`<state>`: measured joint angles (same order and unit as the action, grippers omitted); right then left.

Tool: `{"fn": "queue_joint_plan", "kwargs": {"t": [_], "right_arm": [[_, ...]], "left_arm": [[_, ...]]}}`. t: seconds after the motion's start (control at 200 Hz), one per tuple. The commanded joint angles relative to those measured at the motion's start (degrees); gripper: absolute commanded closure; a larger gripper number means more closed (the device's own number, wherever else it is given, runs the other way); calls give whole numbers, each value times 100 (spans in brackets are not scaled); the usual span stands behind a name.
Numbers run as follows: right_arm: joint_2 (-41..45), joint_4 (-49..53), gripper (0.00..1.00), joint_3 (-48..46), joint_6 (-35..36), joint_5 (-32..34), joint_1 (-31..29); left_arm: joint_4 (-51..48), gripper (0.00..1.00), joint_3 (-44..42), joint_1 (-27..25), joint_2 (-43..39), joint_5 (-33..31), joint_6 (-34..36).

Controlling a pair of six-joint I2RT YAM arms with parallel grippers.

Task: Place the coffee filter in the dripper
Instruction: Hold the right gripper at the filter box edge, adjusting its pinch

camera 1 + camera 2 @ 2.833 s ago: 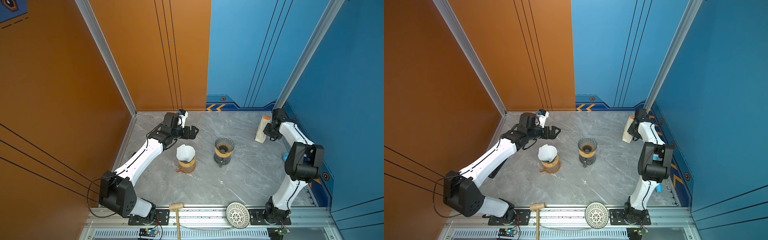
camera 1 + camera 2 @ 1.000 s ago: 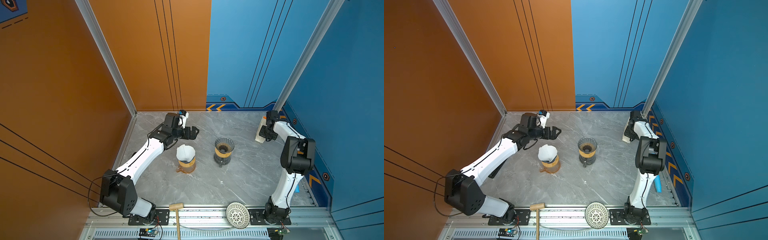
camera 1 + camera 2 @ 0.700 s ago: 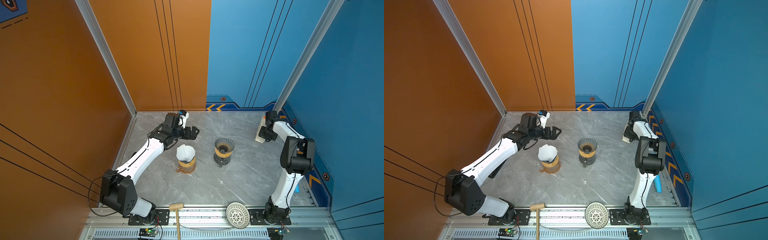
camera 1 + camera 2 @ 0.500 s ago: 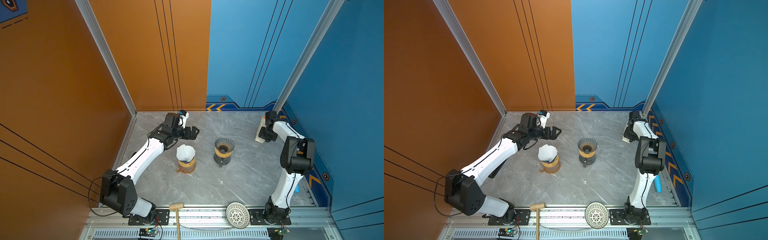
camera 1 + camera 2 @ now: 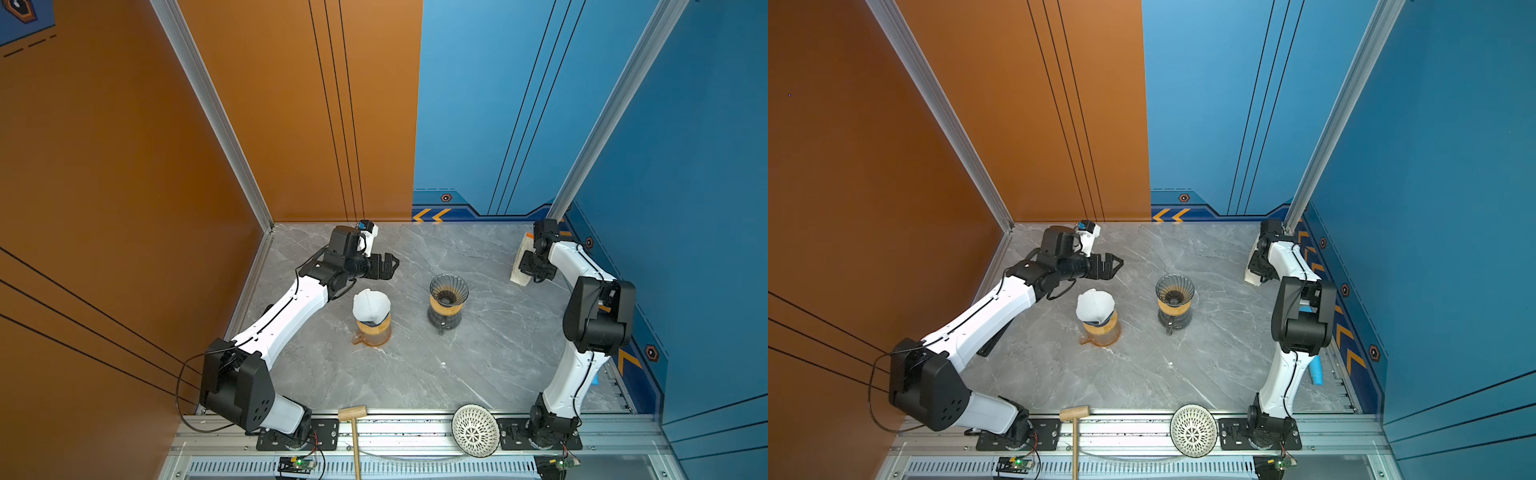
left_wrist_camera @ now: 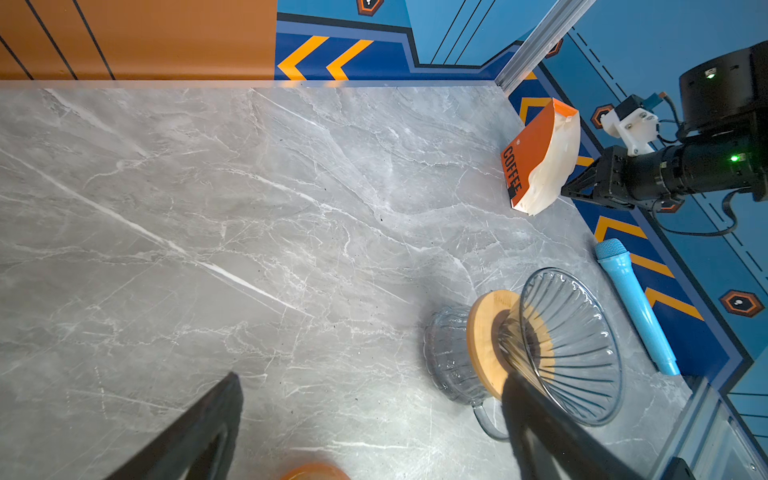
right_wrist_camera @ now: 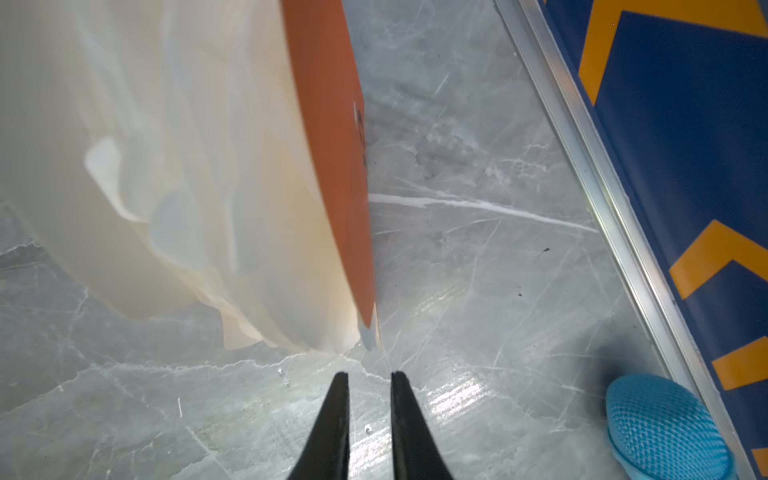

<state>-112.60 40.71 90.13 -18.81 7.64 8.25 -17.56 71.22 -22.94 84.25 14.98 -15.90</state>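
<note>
Coffee filter stack (image 5: 519, 268) stands at the far right corner of the bench (image 5: 478, 357), ungrasped; your right pincer (image 7: 368, 376) is barely parted, empty, just short of it; left pincer (image 5: 390, 266) gapes empty; the middle dripper (image 5: 449, 289) is bare.

**Arm and gripper condition**

Left arm (image 5: 291, 307): stretched long and low, with the elbow well behind the left gripper (image 5: 390, 266). The gripper is tilted forward and down and its jaws are spread wide. Both fingers (image 6: 199, 424) show in the wrist view.

Right arm (image 5: 582, 266): the elbow is raised high behind the right gripper (image 7: 365, 380). The forearm slopes down to it, and the jaws are parted by a narrow gap.
</note>
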Motion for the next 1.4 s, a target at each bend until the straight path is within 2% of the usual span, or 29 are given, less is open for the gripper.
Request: {"fn": "queue_joint_plan", "kwargs": {"t": [0.0,0.906,1.267,1.392], "right_arm": [[-177,165,82,295,106,97,19],[-588,130,90,618,141,378,39],[-814,104,90,695,158,395,51],[-817,104,93,681,165,385,54]], "left_arm": [[-106,2,179,-44,74,110,-14],[-116,2,229,-39,139,91,-27],[-125,2,248,-45,166,92,-36],[-134,2,246,-55,162,88,-36]]}}
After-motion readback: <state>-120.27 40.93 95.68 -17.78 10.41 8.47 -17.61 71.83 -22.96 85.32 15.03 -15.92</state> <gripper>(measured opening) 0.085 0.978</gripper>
